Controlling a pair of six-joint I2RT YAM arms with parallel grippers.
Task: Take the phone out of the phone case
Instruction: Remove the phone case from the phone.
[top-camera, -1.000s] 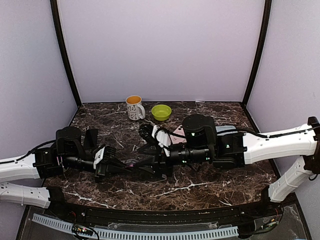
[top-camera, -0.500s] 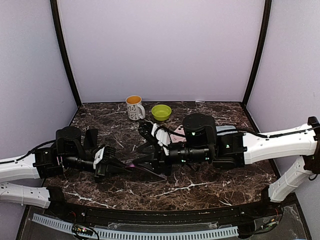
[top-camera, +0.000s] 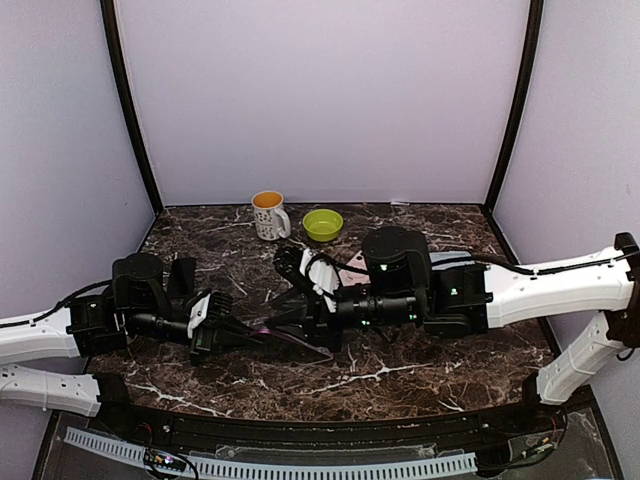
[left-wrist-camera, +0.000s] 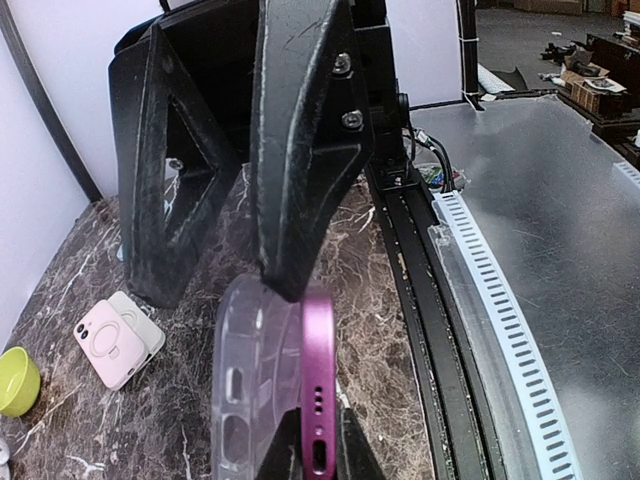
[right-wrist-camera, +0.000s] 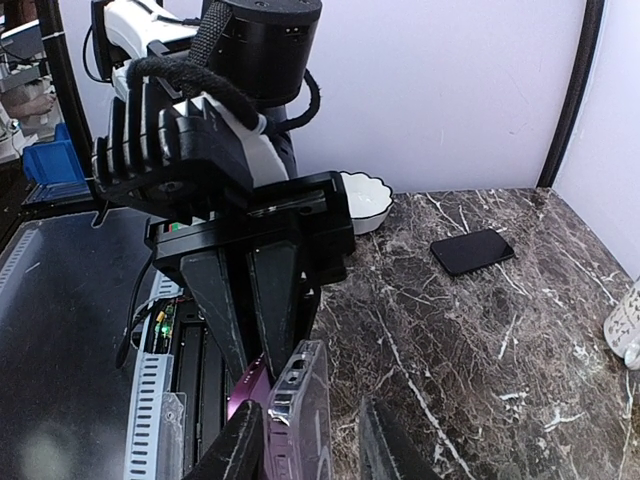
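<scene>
**Two Claws Meet Over a Purple Phone at Mid-Table**

The left claw (right-wrist-camera: 250, 350) is pressed together on the edge of a purple phone (left-wrist-camera: 318, 380), holding it on edge well above the dark marble table (top-camera: 400, 370), slightly left of centre and near the front. The clear phone case (right-wrist-camera: 303, 400) stands against one face of the phone. From the wrist views it looks partly peeled away along that side, though how far it has come off cannot be told.

The right claw (right-wrist-camera: 312, 440) reaches in from the opposite side. Its fingers are spread to either side of the case, and on one side a gap shows between finger and plastic. In the left wrist view, the tip of one right finger (left-wrist-camera: 300, 200) sits at the top edge of the case and phone. In the overhead view both arms are held nearly level well above the table, their claws meeting tip to tip.

At the back of the table stand a white mug (top-camera: 268, 213) with an orange interior and a lime-green bowl (top-camera: 322, 223). A pink slab (left-wrist-camera: 105, 342) with a ring on its back lies flat, overlapping a pale one. A black handset (right-wrist-camera: 472, 250) lies near a white scalloped bowl (right-wrist-camera: 365, 198).
</scene>
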